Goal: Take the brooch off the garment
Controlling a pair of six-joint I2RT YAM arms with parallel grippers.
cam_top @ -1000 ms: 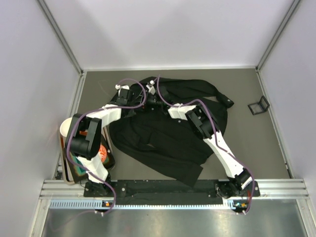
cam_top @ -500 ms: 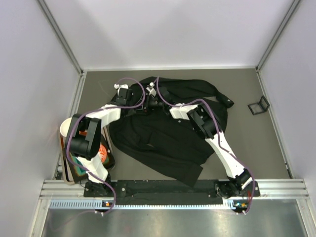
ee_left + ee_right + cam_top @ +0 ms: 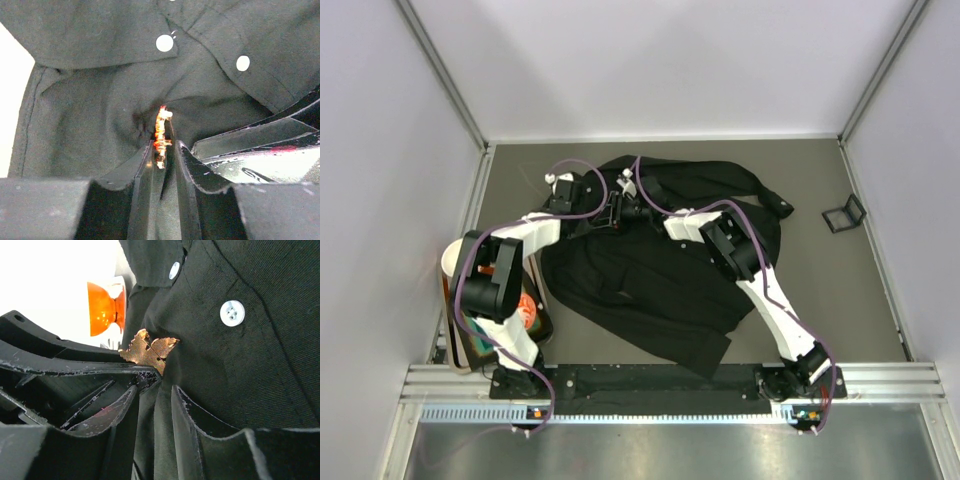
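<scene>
left gripper (image 3: 162,150) pinches the maple-leaf brooch (image 3: 161,125) edge-on; right gripper (image 3: 155,390) clamps the black shirt (image 3: 260,365) beside it: best pull straight, slowly.

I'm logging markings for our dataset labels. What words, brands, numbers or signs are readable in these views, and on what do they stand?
No text can be read in any view.
Orange-and-white object at the table's left edge: some print, too small and blurred to read.
Front rail strip: fine ticks, no legible digits.
Garment, its buttons and the brooch: no lettering visible.
</scene>
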